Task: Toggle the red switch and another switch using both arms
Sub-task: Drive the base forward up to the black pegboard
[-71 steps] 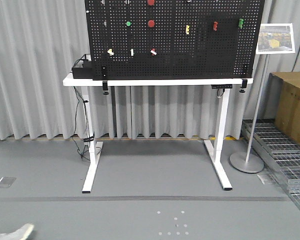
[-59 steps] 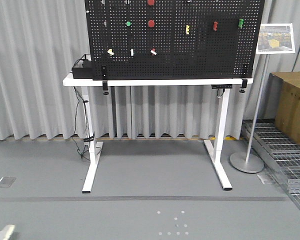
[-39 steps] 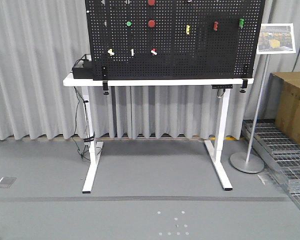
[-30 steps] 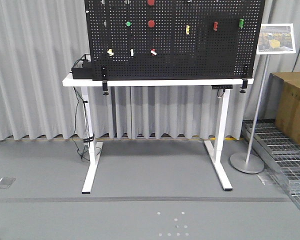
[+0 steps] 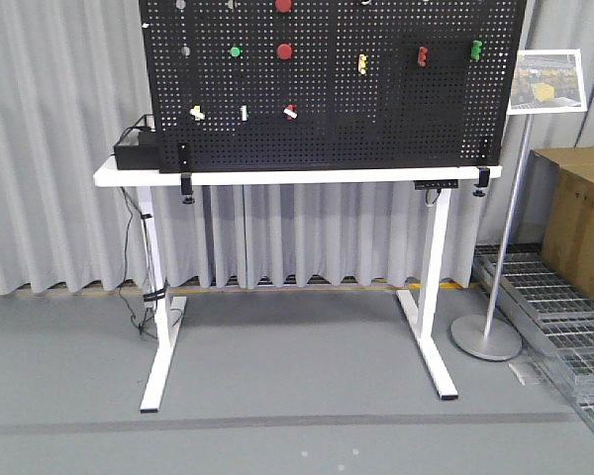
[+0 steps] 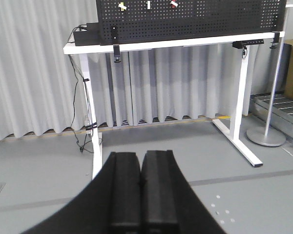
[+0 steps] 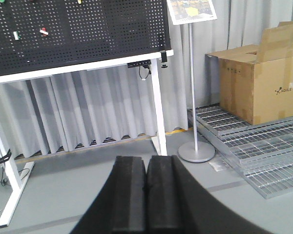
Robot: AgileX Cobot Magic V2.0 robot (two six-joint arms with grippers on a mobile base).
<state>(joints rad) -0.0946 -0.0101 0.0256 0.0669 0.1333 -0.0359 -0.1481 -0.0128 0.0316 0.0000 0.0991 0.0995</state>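
The red switch (image 5: 290, 112) is a small white lever on a red base, low on the black pegboard (image 5: 376, 119) that stands on a white table (image 5: 307, 175). It also shows as the red switch (image 6: 174, 4) at the top of the left wrist view and the red switch (image 7: 43, 31) in the right wrist view. A yellow switch (image 5: 197, 112) and a white switch (image 5: 244, 113) sit left of it. My left gripper (image 6: 141, 155) is shut on nothing, and so is my right gripper (image 7: 146, 158). Both hang over the floor, well short of the board.
Round red buttons (image 5: 283, 50) and a green one (image 5: 235, 51) sit higher on the board. A black box (image 5: 137, 148) with cables rests at the table's left end. A sign stand (image 5: 486, 336), a cardboard box (image 5: 579, 223) and metal grates (image 5: 544, 307) stand to the right.
The table and pegboard have grown larger and shifted left in the front view, so I have rolled closer. A white shoe at the lower left has left the view.
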